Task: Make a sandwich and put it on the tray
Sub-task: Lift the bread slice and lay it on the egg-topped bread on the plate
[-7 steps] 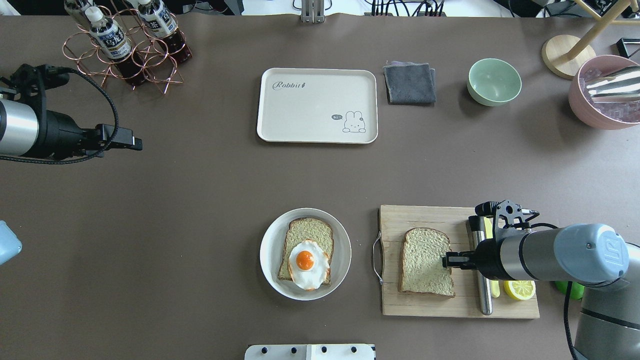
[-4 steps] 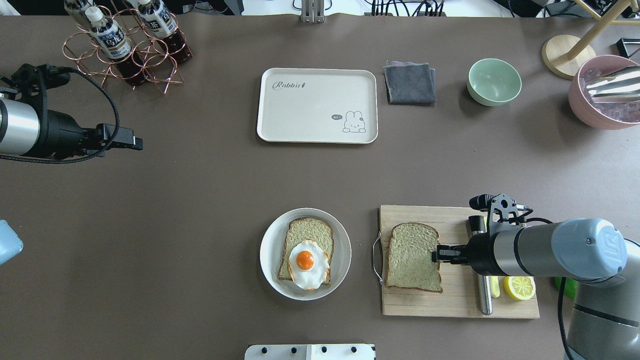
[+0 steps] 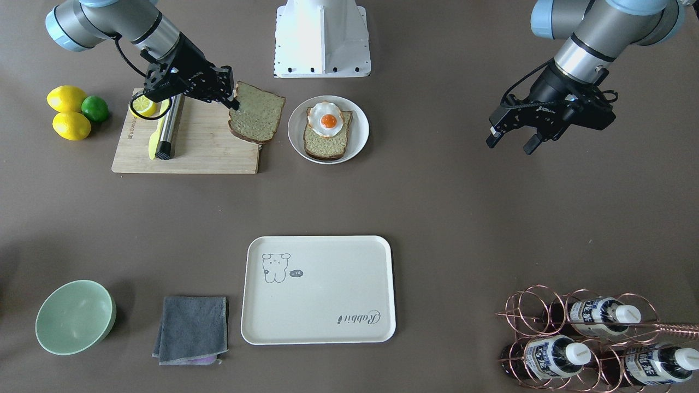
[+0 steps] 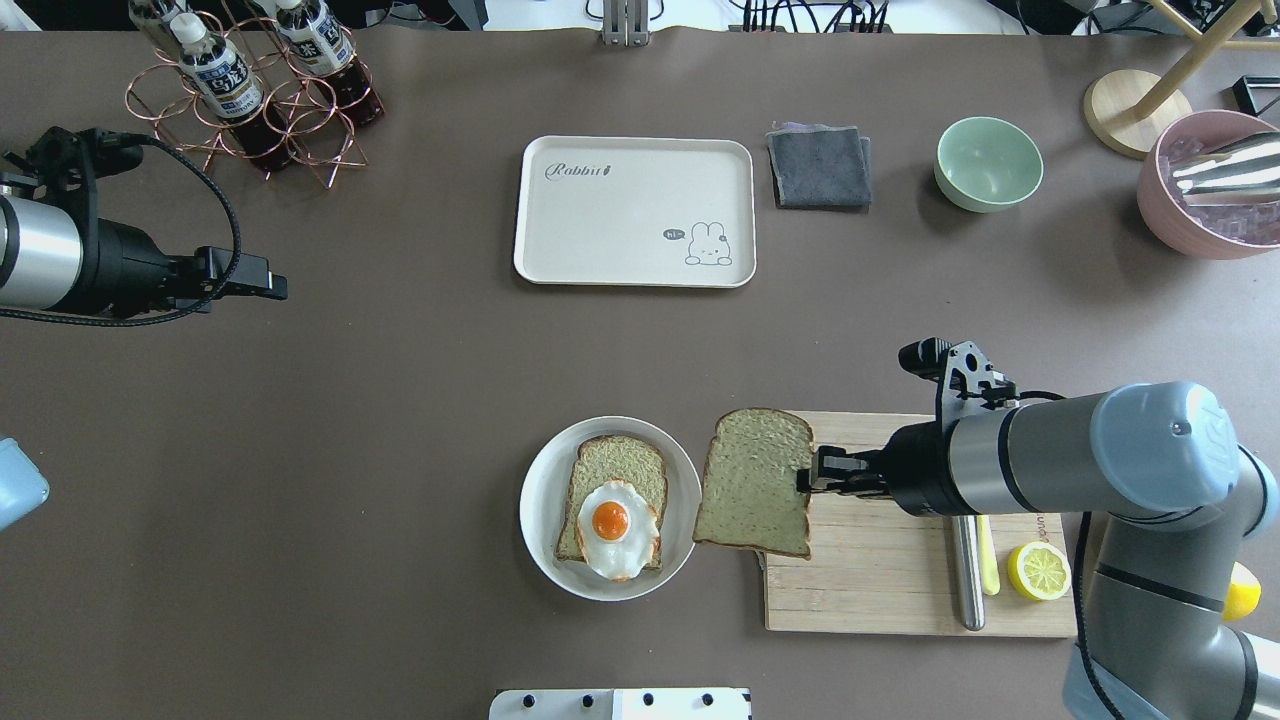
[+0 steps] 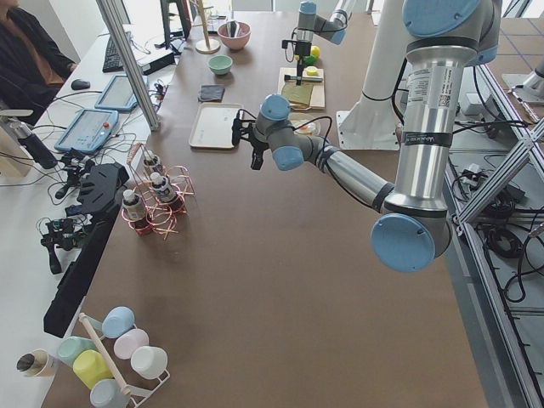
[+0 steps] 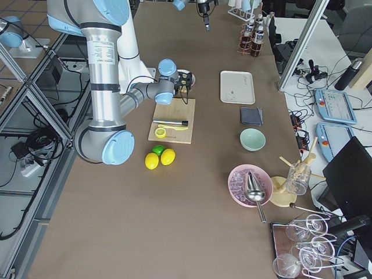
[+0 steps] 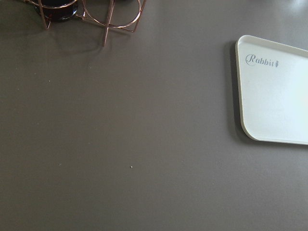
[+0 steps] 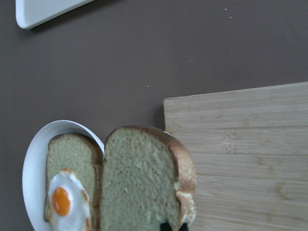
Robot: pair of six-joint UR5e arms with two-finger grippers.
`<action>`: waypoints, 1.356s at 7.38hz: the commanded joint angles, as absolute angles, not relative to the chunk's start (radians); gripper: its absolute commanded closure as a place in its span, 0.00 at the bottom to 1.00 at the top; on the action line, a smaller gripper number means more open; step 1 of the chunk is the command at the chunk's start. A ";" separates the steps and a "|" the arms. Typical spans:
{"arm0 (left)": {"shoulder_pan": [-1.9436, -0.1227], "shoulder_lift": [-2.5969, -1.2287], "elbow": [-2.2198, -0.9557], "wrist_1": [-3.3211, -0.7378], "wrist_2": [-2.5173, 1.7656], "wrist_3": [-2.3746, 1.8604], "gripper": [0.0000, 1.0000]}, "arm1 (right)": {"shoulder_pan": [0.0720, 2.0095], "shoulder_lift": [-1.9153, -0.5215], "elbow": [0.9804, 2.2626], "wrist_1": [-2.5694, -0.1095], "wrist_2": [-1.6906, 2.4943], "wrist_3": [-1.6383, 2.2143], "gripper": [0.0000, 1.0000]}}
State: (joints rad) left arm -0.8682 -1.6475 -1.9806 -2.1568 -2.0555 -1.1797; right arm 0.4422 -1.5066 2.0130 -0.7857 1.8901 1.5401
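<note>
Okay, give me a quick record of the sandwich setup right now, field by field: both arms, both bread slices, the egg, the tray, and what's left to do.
right end effector: shut on top slice
top slice: held over the cutting board edge, beside the plate
left end effector: open, holding nothing, over bare table
bottom slice: lying on the plate
egg: on the bottom slice
tray: nothing on it
remaining: top slice not yet on the egg; sandwich not yet on the tray

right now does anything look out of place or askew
Only the egg: it sits off-centre on the slice in the plate, lapping over its end nearest the robot. The right gripper holds the other slice by one edge; nothing spilled.
</note>
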 commanded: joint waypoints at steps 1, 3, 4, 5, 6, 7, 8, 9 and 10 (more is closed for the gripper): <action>-0.868 -1.649 -1.973 -2.158 -2.056 -1.178 0.03 | 0.421 -1.344 1.950 -0.779 1.867 1.647 1.00; -0.868 -1.648 -1.970 -2.174 -2.056 -1.178 0.03 | 0.346 -1.322 1.921 -0.779 1.787 1.646 1.00; -0.867 -1.647 -1.968 -2.174 -2.056 -1.178 0.03 | 0.310 -1.298 1.901 -0.779 1.740 1.646 1.00; -0.868 -1.651 -1.961 -2.175 -2.056 -1.178 0.03 | 0.295 -1.266 1.867 -0.779 1.720 1.646 1.00; -0.867 -1.654 -1.950 -2.178 -2.056 -1.177 0.03 | 0.285 -1.247 1.850 -0.779 1.707 1.647 1.00; -0.867 -1.654 -1.942 -2.198 -2.056 -1.177 0.03 | 0.276 -1.238 1.839 -0.779 1.685 1.646 1.00; -0.868 -1.654 -1.942 -2.201 -2.056 -1.177 0.03 | 0.273 -1.229 1.820 -0.779 1.680 1.646 1.00; -0.867 -1.654 -1.942 -2.201 -2.056 -1.177 0.03 | 0.273 -1.220 1.798 -0.779 1.680 1.646 1.00; -0.868 -1.657 -1.933 -2.203 -2.056 -1.177 0.03 | 0.273 -1.215 1.787 -0.779 1.678 1.646 1.00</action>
